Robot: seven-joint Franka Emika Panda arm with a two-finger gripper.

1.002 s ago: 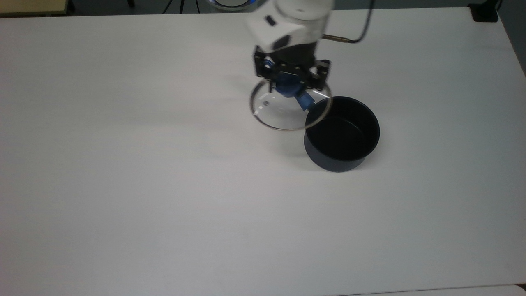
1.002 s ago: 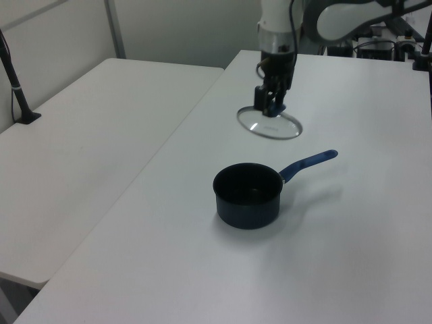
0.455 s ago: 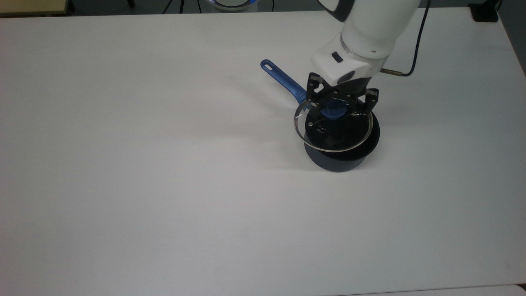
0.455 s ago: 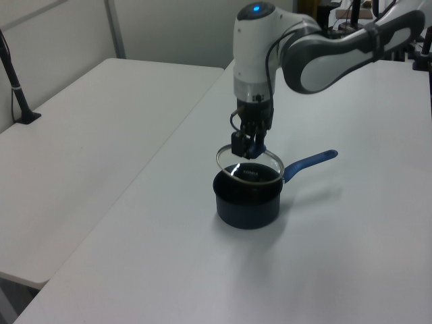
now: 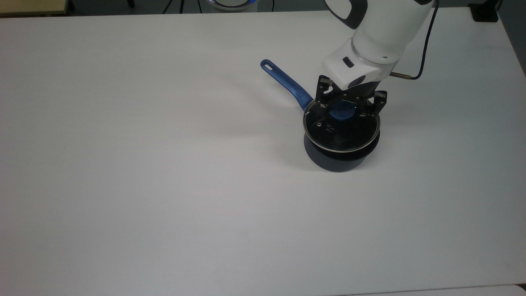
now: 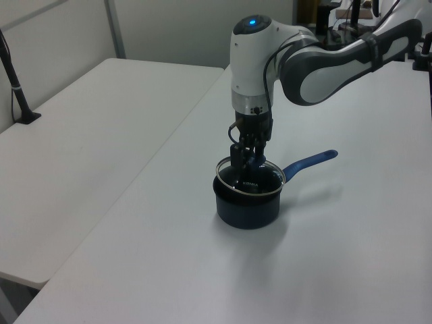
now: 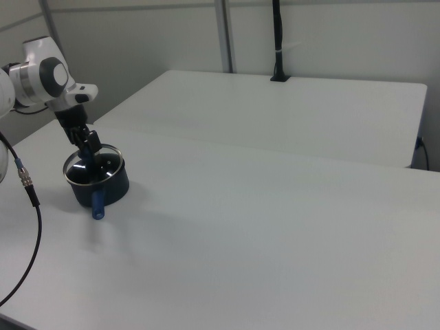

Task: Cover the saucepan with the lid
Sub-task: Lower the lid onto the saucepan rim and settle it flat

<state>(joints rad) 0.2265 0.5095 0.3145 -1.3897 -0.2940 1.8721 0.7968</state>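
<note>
The saucepan (image 5: 335, 160) is a small dark pan on the white table, and its long blue handle (image 5: 283, 81) points to the top view's upper left. The clear glass lid (image 5: 328, 133) with a steel rim lies across the pan's mouth, about level with its rim; I cannot tell whether they touch. My gripper (image 5: 342, 111) comes down from above and is shut on the lid's blue knob (image 5: 342, 113). The left view has the gripper (image 6: 244, 162) over the lid (image 6: 266, 185) and pan (image 6: 248, 209). The right view has the gripper (image 7: 88, 148), the lid (image 7: 106, 165) and the pan (image 7: 117, 190).
The white table (image 5: 164, 185) stretches wide around the pan. A second white table (image 6: 88, 128) adjoins it on the left view's left, with a black post (image 6: 15, 77) on it. A black cable (image 5: 415, 76) hangs off the arm. A dark object (image 5: 485, 12) sits at the far right corner.
The arm carried the lid from beside the pan, over the handle, to above the pan's mouth, then lowered it to the rim. The pan has not moved.
</note>
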